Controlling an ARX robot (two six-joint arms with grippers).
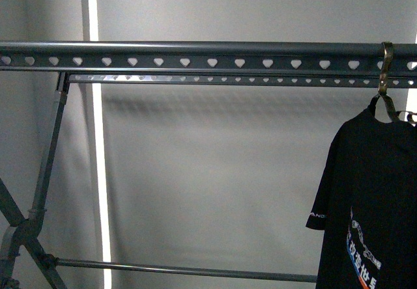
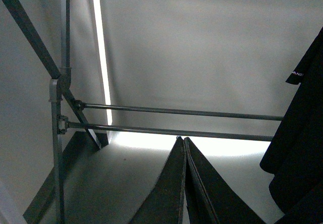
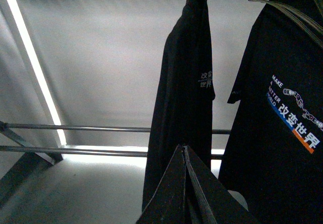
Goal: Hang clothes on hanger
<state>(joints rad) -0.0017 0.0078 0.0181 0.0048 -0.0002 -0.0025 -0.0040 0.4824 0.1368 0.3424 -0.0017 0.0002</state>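
Because its wire hook (image 1: pixel 386 74) is looped over the hanger's (image 1: pixel 195 49) long top bar, the black T-shirt (image 1: pixel 374 204) hangs freely at the far right of the front view, its printed chest facing outward and one sleeve with white lettering turned to the open middle of the rack. By the look of it the hanging is already done: the shirt's weight rests on the hook alone and nothing grips it. In the right wrist view a second black garment (image 3: pixel 184 82) hangs edge-on just beside the printed shirt (image 3: pixel 282 123), so that end of the bar is crowded, while in the front view the row of heart-shaped holes runs bare to the left. Two lower crossbars (image 2: pixel 176 120) span the frame behind the shirts, and a bright vertical strip of light (image 1: pixel 98 139) splits the grey wall behind. Each hand, left (image 2: pixel 184 183) and right (image 3: pixel 185 188), shows its dark fingers pressed together on nothing, sitting low and apart from the cloth. Neither arm appears in the front view.
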